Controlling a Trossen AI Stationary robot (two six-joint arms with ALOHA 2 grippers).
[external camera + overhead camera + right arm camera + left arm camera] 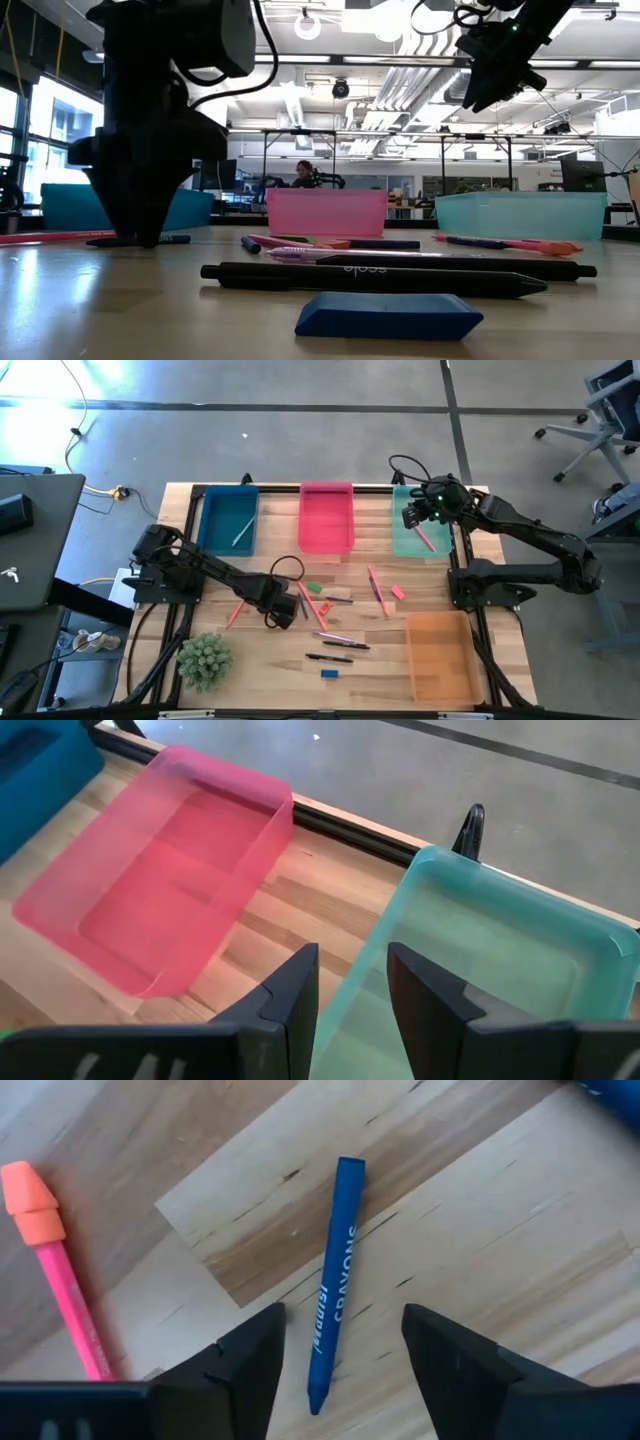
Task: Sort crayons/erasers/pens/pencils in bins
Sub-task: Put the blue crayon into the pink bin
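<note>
Straddling lengthwise blue crayon (335,1285), left hand (340,1365) open.

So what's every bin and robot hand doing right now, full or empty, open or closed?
Left gripper: open, low over a blue crayon lying on the table.
Right gripper: open, empty, above the teal-green bin.
Dark blue bin: holds one stick.
Pink bin: empty.
Teal-green bin: holds one pink stick.
Orange bin: empty.
Blue eraser: flat on the table.
</note>
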